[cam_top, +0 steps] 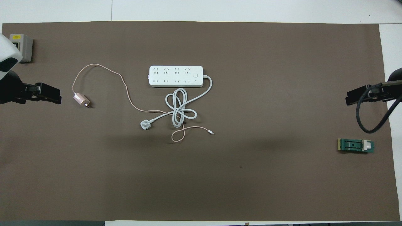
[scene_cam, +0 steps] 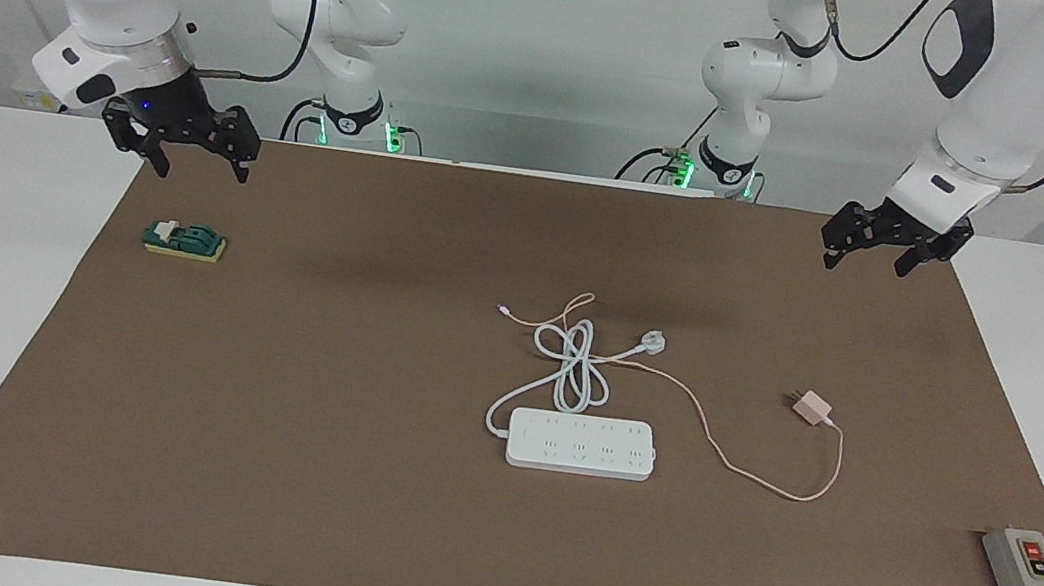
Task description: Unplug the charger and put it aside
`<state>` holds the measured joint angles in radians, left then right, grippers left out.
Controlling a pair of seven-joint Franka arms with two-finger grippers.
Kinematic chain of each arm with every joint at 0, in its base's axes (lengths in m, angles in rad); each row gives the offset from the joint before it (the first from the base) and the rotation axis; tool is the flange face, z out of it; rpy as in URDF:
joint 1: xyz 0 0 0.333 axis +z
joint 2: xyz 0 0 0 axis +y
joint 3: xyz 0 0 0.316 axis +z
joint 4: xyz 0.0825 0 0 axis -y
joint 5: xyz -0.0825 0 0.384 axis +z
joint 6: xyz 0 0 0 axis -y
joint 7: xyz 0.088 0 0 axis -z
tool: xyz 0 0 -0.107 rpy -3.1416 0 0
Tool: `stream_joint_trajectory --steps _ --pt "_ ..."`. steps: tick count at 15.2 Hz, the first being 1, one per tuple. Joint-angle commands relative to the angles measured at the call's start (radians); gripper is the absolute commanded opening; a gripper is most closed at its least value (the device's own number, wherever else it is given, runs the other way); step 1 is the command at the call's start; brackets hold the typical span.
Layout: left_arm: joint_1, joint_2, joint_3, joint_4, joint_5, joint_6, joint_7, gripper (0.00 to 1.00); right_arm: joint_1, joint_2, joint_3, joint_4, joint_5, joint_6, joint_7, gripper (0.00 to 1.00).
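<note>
On mat, charger (scene_cam: 811, 408) unplugged, apart from raised left tool (scene_cam: 880, 251).

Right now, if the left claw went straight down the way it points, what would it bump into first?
Probably the pink charger. The left claw hangs over it, though depth is hard to judge.
</note>
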<state>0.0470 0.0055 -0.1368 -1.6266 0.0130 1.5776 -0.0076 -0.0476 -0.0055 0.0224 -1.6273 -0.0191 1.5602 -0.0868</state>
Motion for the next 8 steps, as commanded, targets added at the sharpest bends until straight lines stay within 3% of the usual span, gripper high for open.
stream_joint_trajectory --steps 1,8 --pt "0.004 -0.006 0.011 -0.006 -0.01 -0.007 0.028 1.0 -0.023 -0.016 0.022 -0.011 -0.01 -0.011 0.013 1.0" --pt "0.013 -0.002 0.008 -0.004 -0.01 -0.013 0.024 1.0 -0.024 -0.018 0.022 -0.016 -0.01 -0.012 0.012 1.0"
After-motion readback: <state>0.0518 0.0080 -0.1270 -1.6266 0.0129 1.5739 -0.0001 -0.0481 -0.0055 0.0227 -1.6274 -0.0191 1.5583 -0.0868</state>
